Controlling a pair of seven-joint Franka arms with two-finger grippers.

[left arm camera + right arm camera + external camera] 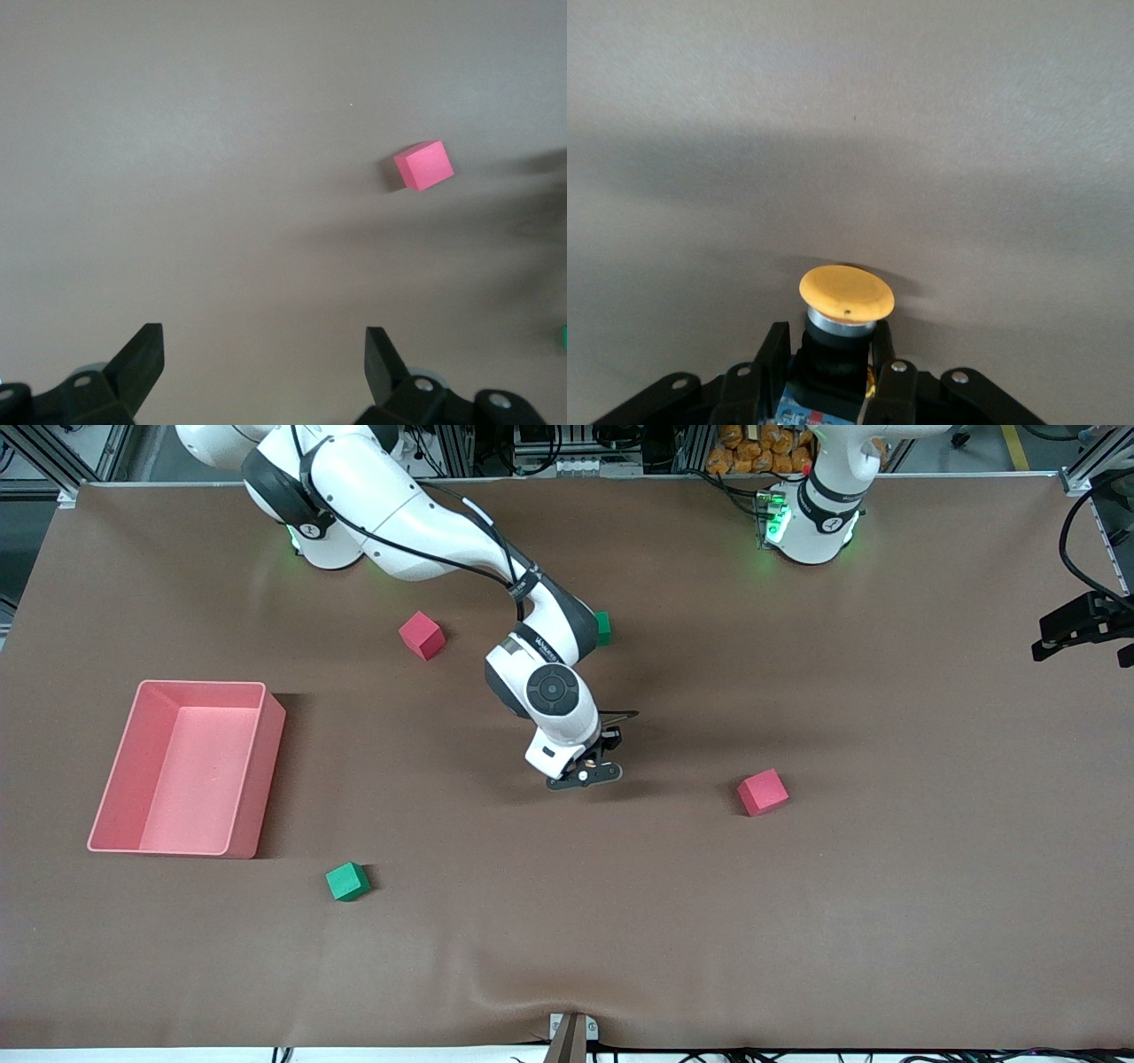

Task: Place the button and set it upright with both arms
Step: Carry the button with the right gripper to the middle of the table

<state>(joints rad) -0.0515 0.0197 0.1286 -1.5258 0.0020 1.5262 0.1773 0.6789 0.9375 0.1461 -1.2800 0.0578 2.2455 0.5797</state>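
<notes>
My right gripper (pixel 588 771) hangs low over the middle of the brown table. It is shut on the button (pixel 586 763). In the right wrist view the fingers (pixel 772 354) clamp the button's black body, and its round orange cap (pixel 847 294) sticks out past the fingertips toward the cloth. The right gripper (pixel 831 352) is tilted. My left gripper (pixel 264 347) is open and empty, high above bare cloth. Only the left arm's base (pixel 819 518) and gripper show in the front view.
A pink bin (pixel 188 766) stands toward the right arm's end. Two red cubes (pixel 763 792) (pixel 422 635) and two green cubes (pixel 347 881) (pixel 603 628) lie scattered. One red cube (pixel 423 166) shows in the left wrist view. The dark left gripper with its cable juts in at the left arm's end.
</notes>
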